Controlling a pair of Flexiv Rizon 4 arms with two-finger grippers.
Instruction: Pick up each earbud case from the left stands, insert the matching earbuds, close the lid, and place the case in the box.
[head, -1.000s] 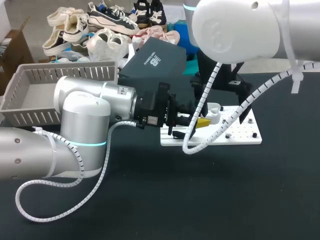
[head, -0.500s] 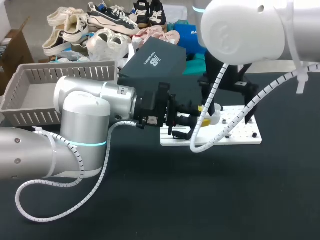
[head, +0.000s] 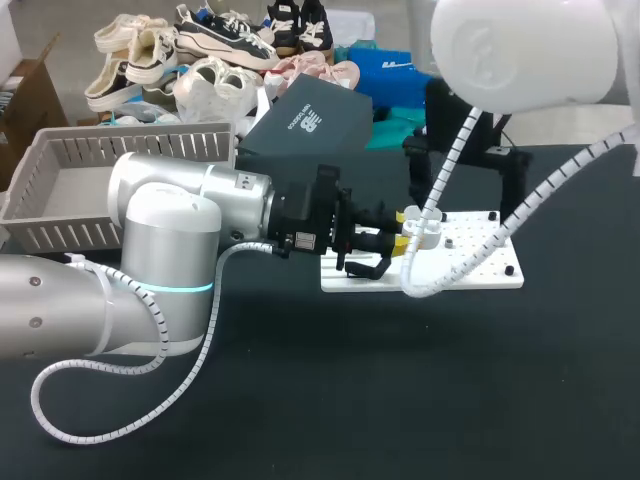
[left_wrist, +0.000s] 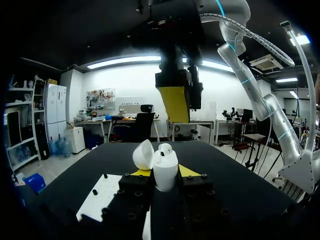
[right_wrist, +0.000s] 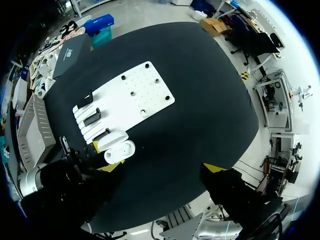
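The left gripper (left_wrist: 162, 174) reaches in level toward 3 o'clock across the worktop (head: 400, 400). Its fingers (left_wrist: 138, 172) are pinched on the white earbud case (left_wrist: 165, 172) from two sides, low on its body. The case is off the black stands (right_wrist: 93, 116) and hangs over the middle of the white pegboard plate's far edge. That plate lies at about 1 o'clock from the worktop's middle.

The case stands upright with its long axis vertical and its mouth facing up. Its lid (left_wrist: 143, 155) is swung open and leans out to one side, past one of the holding fingers. What looks like one earbud (left_wrist: 164, 149) sits in the mouth; I cannot tell whether a second is seated.

The right gripper (right_wrist: 160, 169) hangs well above the case, at its 2 to 3 o'clock, fingers pointing straight down. They are spread wide and I see nothing between them. Seen from that wrist, the case lies below and slightly to the side of one fingertip rather than midway. I judge the move to be a withdrawal to the right, away from the case, with the lid left open.

The case shows no readable writing. A dark box (head: 310, 120) at 11 o'clock carries white print, which I leave unread.
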